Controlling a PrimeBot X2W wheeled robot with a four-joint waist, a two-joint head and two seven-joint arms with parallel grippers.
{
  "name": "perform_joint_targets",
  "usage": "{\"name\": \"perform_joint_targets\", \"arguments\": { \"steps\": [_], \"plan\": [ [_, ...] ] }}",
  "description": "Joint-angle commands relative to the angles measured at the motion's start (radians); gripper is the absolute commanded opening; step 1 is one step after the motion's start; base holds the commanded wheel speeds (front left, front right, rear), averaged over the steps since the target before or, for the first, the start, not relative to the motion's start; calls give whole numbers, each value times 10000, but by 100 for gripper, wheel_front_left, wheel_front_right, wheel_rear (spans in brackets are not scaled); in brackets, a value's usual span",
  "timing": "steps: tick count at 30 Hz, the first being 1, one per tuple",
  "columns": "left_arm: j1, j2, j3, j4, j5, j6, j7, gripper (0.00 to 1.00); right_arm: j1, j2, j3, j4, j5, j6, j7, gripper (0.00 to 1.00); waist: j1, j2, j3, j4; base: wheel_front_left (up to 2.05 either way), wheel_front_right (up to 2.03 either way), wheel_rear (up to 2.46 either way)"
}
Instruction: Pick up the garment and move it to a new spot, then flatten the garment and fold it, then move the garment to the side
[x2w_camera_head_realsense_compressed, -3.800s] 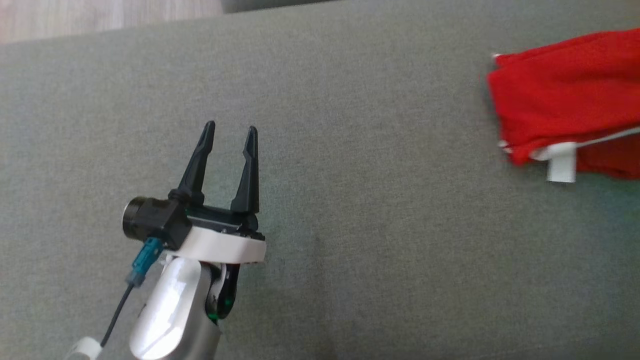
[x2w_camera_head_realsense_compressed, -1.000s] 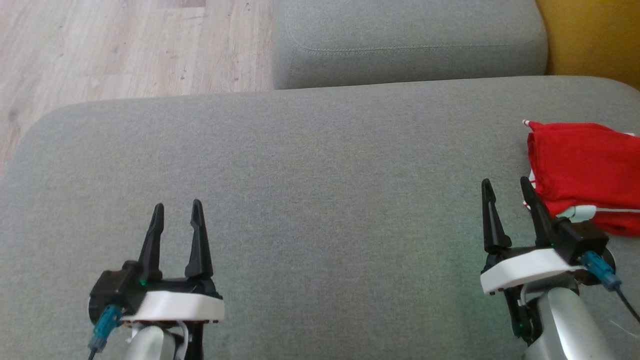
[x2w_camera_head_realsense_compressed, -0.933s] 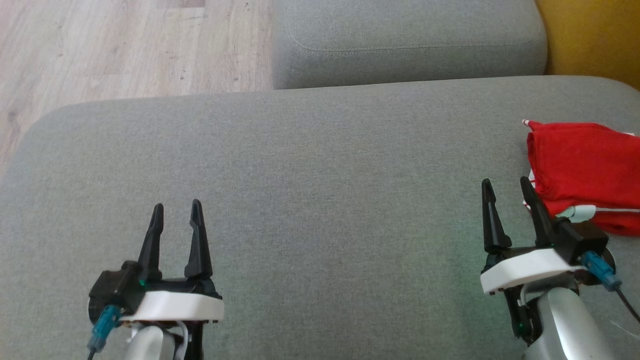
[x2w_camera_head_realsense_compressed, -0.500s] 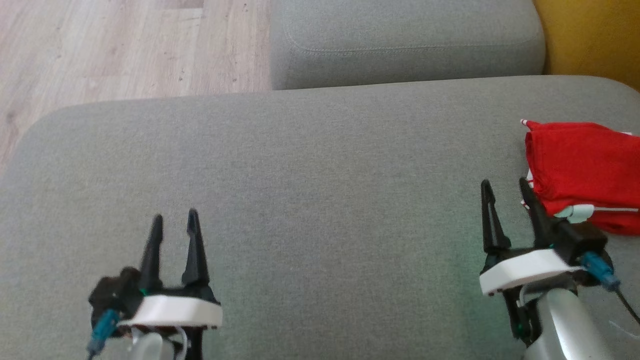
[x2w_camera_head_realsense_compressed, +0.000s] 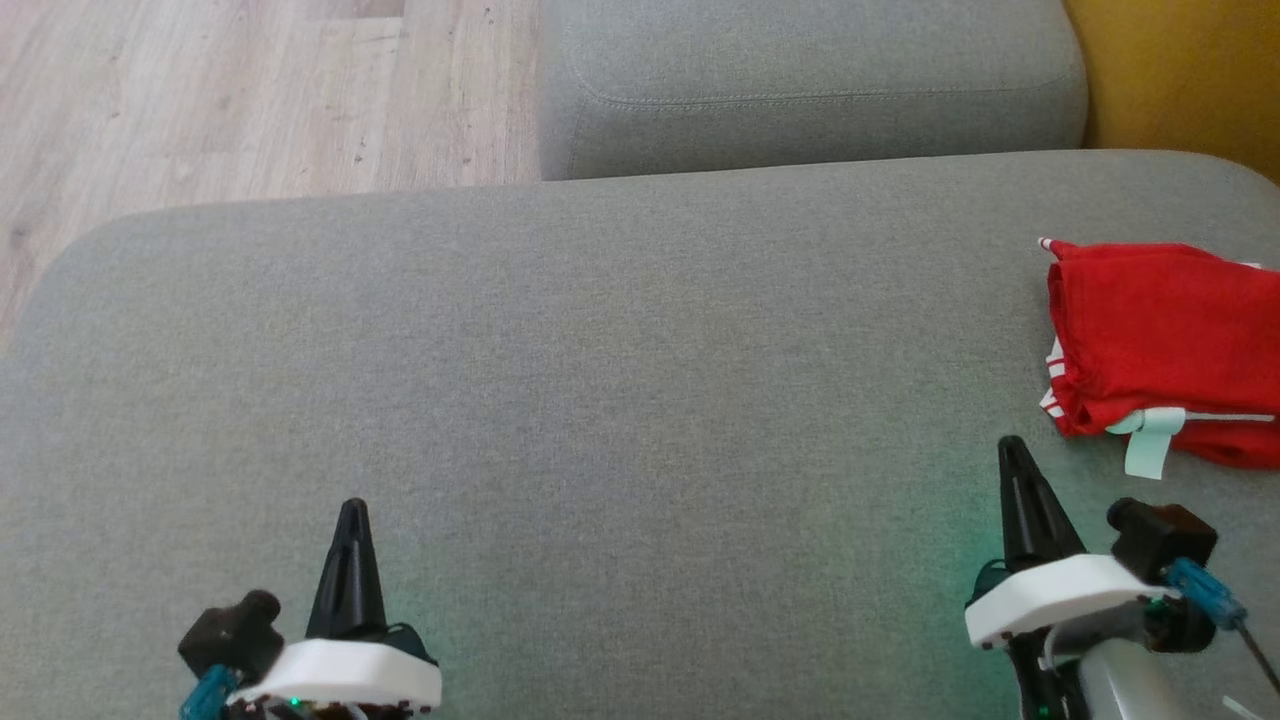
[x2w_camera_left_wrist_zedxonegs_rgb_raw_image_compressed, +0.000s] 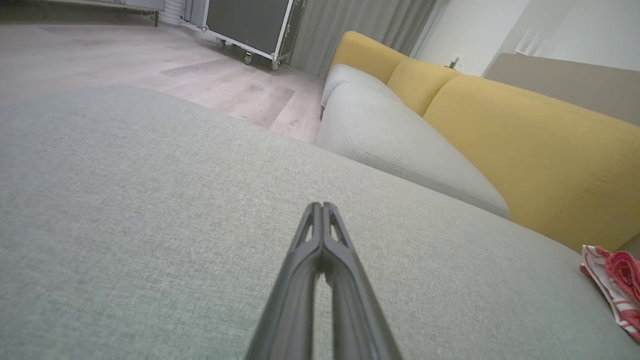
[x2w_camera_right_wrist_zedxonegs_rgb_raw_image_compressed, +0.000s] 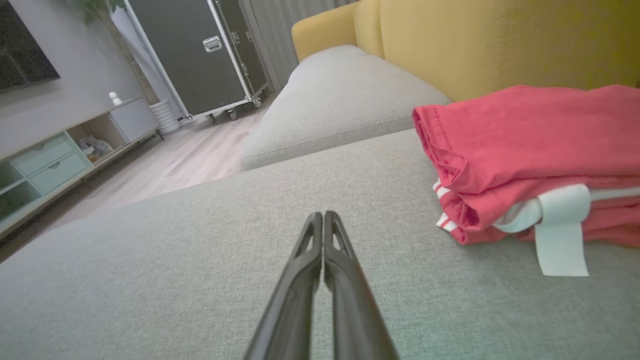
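Garment: A folded red garment (x2w_camera_head_realsense_compressed: 1160, 330) with white stripes along its left end lies at the right edge of the grey seat cushion (x2w_camera_head_realsense_compressed: 620, 340), about midway between the near and far edges. Nothing touches it.
Label: A pale label (x2w_camera_head_realsense_compressed: 1148, 452) hangs from the garment's near side and lies flat on the cushion.
Left gripper: The left gripper (x2w_camera_head_realsense_compressed: 352, 506) sits by the cushion's near edge, toward the left, well apart from the garment. Its two dark fingers are pressed together into one point and hold nothing.
Right gripper: The right gripper (x2w_camera_head_realsense_compressed: 1010, 446) sits by the near edge, toward the right. Its fingers meet along their length and are empty. The tip is near the garment's near-left corner but clear of it.
Contact: Whether either fingertip rests on the cushion fabric cannot be told.
Beyond the cushion: A second grey cushion (x2w_camera_head_realsense_compressed: 800, 80) butts against the far edge. A yellow backrest (x2w_camera_head_realsense_compressed: 1180, 70) rises past the far-right corner. Pale wood floor (x2w_camera_head_realsense_compressed: 200, 90) runs off the far-left corner.
Room: The right wrist view takes in a black wheeled case (x2w_camera_right_wrist_zedxonegs_rgb_raw_image_compressed: 200, 50) and a low cabinet (x2w_camera_right_wrist_zedxonegs_rgb_raw_image_compressed: 50, 160) across the floor.
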Motion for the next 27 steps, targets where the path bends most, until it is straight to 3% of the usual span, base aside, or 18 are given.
{"name": "perform_joint_targets", "arguments": {
  "steps": [1,27],
  "plan": [
    [-479,6,183,-348,-198,-44,43,0,-489,-23,-65,-392,256,-1,56,0,0,-1,0,-2,0,0,0],
    [-546,23,658,-586,-2655,-147,772,0,-394,-26,-330,-829,3160,-2,764,0,0,-1,8,-61,0,0,0]
  ]
}}
